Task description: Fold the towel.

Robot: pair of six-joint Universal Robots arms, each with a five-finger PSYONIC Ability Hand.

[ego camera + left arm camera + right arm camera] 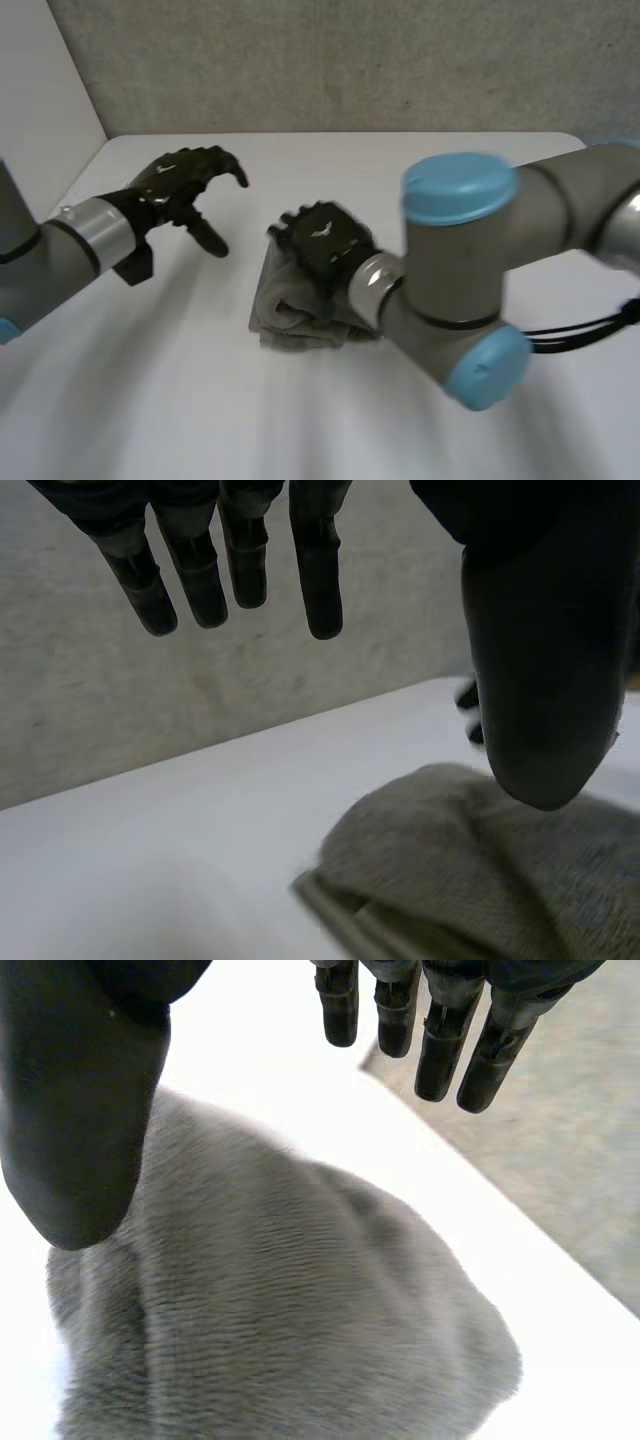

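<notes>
- item: small grey terry-cloth towel (288, 322), lying near the middle of the flat white table (430, 170). it was already gathered into a compact bundle of several layers, with a rolled-looking edge on its near side in the head view.
- black jointed right hand (322, 245): fingers straight and set apart from the thumb, gripping nothing. it was placed palm-down over the far part of the towel. in the right wrist view the cloth lay under the palm, with neither thumb nor fingers curled round it. the palm did not touch the cloth.
- black jointed left hand (188, 185): fingers relaxed, only slightly bent, and empty. it hovered over bare table beside the towel, apart from it. in the left wrist view a layered corner of the towel lay just beyond its thumb.
- step in hand, as judged: late in the fold. the bundle looked finished or nearly so, with the right hand moving above it, clear of the cloth.
- next move, as judged: a flat, even press if the layers needed settling. otherwise the right hand should stay clear, so that no fingertip dragged the top layer open. the left hand was placed to steady the near corner if needed.
- brands, labels, writing: none seen on towel or table. a small pale mark sat on the back of each hand, too small to read.
</notes>
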